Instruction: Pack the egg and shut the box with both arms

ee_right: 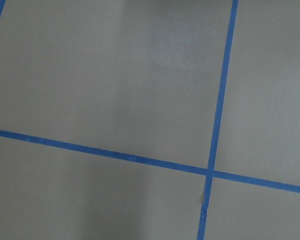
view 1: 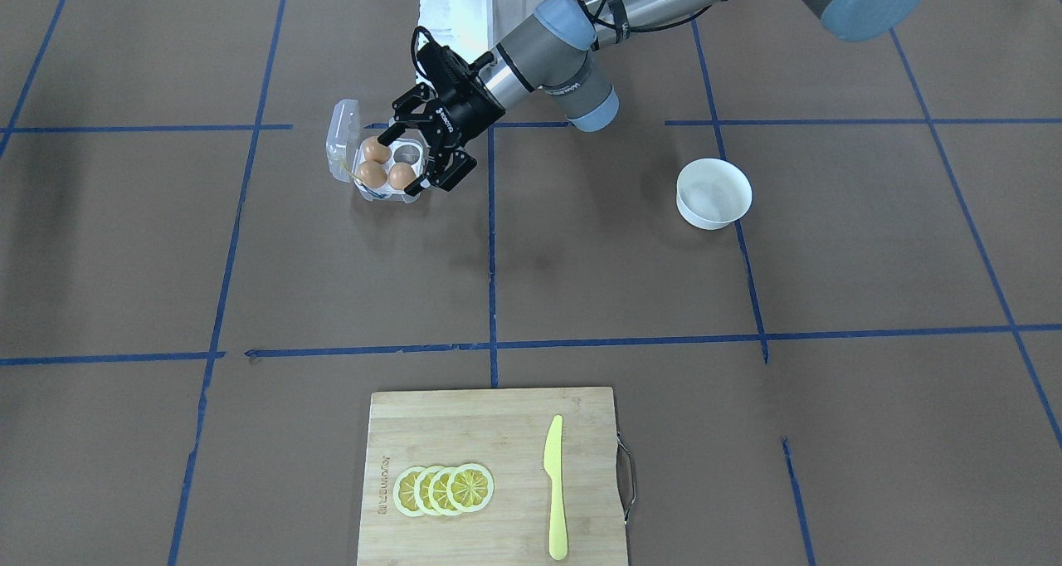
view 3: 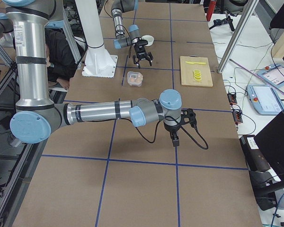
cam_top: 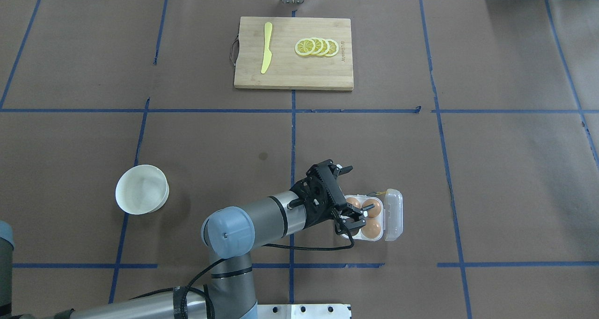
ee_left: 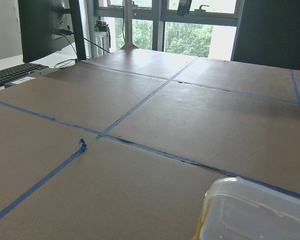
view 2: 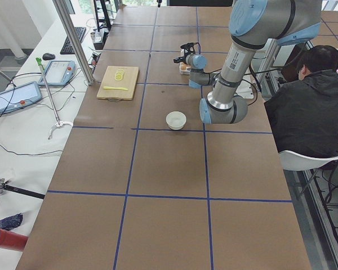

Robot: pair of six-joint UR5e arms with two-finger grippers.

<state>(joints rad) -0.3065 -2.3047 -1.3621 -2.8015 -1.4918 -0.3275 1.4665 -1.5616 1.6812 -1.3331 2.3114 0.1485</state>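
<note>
The clear egg carton [view 1: 343,139] sits open, its lid standing up on the side away from my left arm. Three orange-brown eggs [view 1: 372,173] lie in its cups, and one cup [view 1: 409,146] is empty. The carton also shows in the overhead view [cam_top: 393,213] and its lid in the left wrist view [ee_left: 255,210]. My left gripper [view 1: 404,158] hovers open and empty just over the carton, jaws spread across the tray; overhead it [cam_top: 352,196] covers the tray's near side. My right gripper [view 3: 175,140] shows only in the exterior right view, low over bare table; it is open.
A white bowl [view 1: 713,192] stands on my left side of the table. A wooden cutting board [view 1: 494,475] at the far edge carries lemon slices [view 1: 444,490] and a yellow knife [view 1: 554,487]. A person [view 2: 310,112] sits beside the table near the robot base.
</note>
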